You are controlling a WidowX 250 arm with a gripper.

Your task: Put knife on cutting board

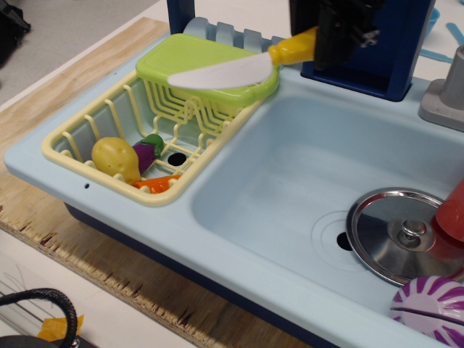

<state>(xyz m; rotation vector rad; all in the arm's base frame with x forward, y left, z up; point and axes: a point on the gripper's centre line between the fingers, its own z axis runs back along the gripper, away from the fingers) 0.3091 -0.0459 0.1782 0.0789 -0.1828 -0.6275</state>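
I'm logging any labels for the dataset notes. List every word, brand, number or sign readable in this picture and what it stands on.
None: no readable text in this view.
Cutting board, knife, dish rack, sink and pot lid: all plain, no print or markings.
Gripper: dark, no legible label; a small pale spot near the fingers is too blurred to read.

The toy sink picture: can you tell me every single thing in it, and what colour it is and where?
knife: one, white blade, yellow handle, held over the board
cutting board: one, lime green, on the rack's far end
dish rack: one, pale yellow, left of the basin
toy food: yellow, purple and orange pieces in the rack
sink: one, light blue
pot lid: one, silver, in the basin at right
striped ball: one, purple and white, bottom right
gripper: one, black, shut on the knife's handle
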